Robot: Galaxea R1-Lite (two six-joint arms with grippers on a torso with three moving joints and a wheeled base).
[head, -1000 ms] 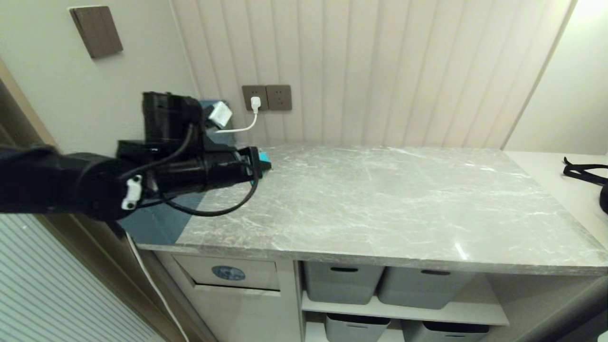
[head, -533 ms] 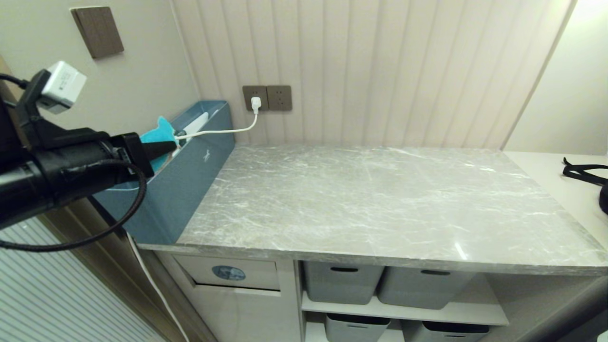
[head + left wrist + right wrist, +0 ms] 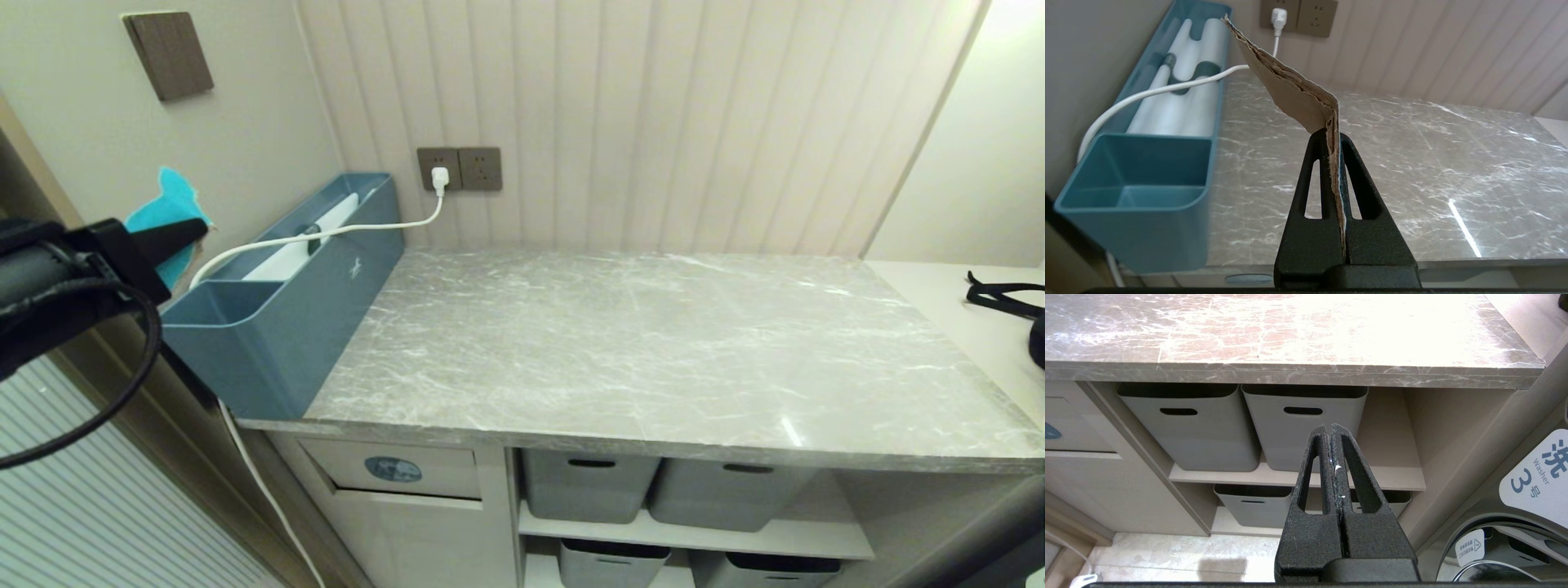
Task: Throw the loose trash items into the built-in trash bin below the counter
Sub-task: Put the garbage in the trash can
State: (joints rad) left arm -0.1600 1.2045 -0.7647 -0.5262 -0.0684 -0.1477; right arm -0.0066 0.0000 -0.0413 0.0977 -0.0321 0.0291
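Observation:
My left gripper (image 3: 192, 231) hangs at the far left, level with the long blue box and left of the counter (image 3: 653, 343). It is shut on a torn scrap of card (image 3: 167, 220), turquoise on one face and brown on the other (image 3: 1290, 90). In the left wrist view the left gripper (image 3: 1333, 136) pinches the scrap edge-on above the counter's front edge. The built-in trash bin (image 3: 392, 469), a beige flap with a round blue sticker, sits under the counter's left end, its flap closed. My right gripper (image 3: 1329, 428) is parked low before the shelves, shut and empty.
A long blue box (image 3: 302, 286) with white rolls and a white cable (image 3: 326, 234) stands on the counter's left end. Grey tubs (image 3: 588, 486) fill the shelves right of the bin. A washer (image 3: 1535, 498) stands at the right. Black straps (image 3: 1008, 298) lie far right.
My left arm has swung left and back from over the counter's left end, carrying the card scrap. It now clears the blue box, which shows in full. The right arm has not moved.

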